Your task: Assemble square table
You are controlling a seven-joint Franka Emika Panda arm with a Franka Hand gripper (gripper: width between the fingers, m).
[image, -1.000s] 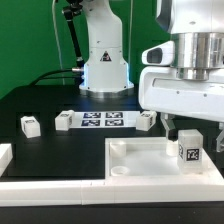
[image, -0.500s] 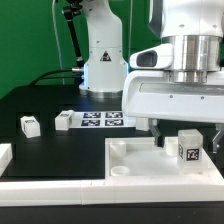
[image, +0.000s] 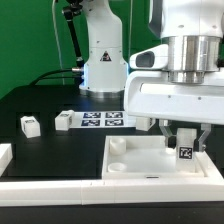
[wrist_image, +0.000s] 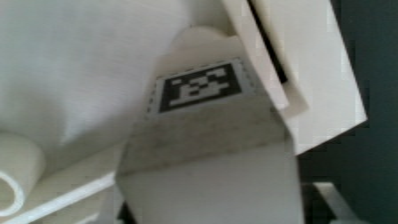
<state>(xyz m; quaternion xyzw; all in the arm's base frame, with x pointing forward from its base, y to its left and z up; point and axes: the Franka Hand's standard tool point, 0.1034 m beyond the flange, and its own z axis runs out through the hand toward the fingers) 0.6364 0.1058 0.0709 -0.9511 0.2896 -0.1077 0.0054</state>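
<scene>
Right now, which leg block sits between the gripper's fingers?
The leg standing on the tabletop at the exterior view's right; two other legs lie on the black table near the marker board.

black bench, white square tabletop flat at front, exterior view's right, leg block at exterior view's left, second leg block near it, just beside marker board, white border rail along front edge, robot base at back

Marker board flat on the black table, tags facing up, near the middle; long white border rail along the near edge; another white rail piece at the exterior view's left; green backdrop behind.
</scene>
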